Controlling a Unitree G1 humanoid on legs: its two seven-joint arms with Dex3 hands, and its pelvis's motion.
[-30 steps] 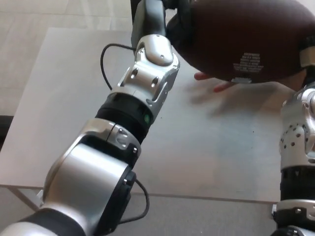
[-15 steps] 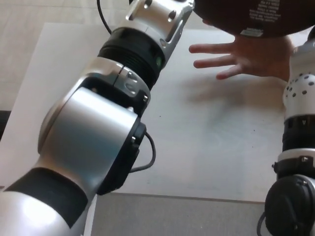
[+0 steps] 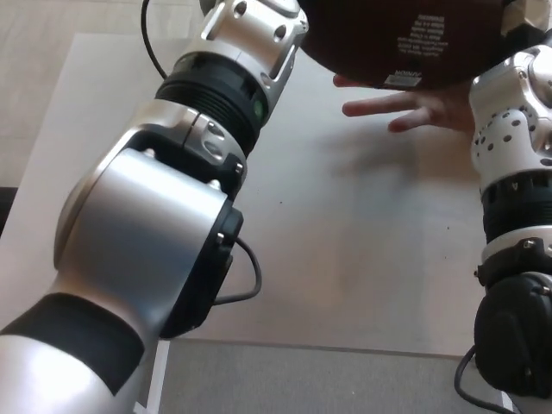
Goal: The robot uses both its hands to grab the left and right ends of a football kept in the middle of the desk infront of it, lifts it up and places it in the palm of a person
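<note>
Football (image 3: 405,39) above person's outstretched fingers (image 3: 379,107).

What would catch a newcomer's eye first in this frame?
The robot's bulky silver left arm fills the left half of the picture. At the top edge, a dark brown football hangs just above a person's open hand, over the pale desk.

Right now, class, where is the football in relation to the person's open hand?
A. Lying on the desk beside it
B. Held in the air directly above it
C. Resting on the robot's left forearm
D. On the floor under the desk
B: the football sits above the person's hand, whose outstretched digits show just beneath it over the desk.
</note>
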